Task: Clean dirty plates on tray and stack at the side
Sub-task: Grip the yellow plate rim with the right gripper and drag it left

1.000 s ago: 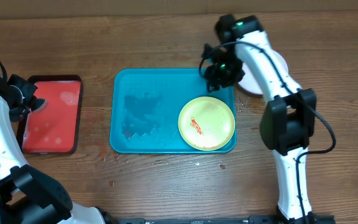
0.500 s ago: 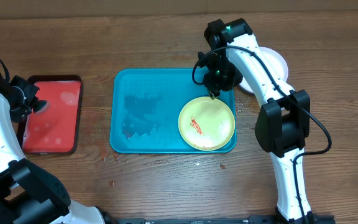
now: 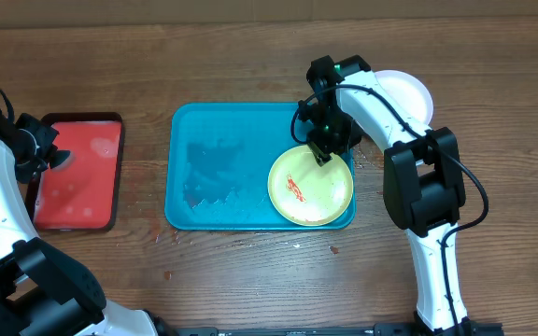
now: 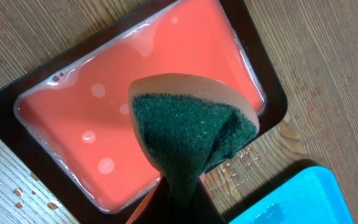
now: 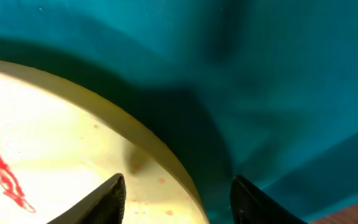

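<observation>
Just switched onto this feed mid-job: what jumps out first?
The yellow-green plate, with a red sauce smear, lies at the right end of the teal tray, and the right gripper stands open over the plate's upper rim. At the far left, the left gripper pinches a green sponge above the red tray. A white plate sits on the table beyond the teal tray's right end.

Plates: two in view, one yellow-green plate point(image 3: 311, 191) and one white plate point(image 3: 407, 91)
Trays: two, one teal tray point(image 3: 222, 168) and one red tray point(image 3: 77, 173)
Sponges: one sponge point(image 4: 188, 127)
Sauce smears: one red smear point(image 3: 295, 189)
End effectors: two, left end effector point(image 3: 49, 154) and right end effector point(image 3: 323, 149)
</observation>
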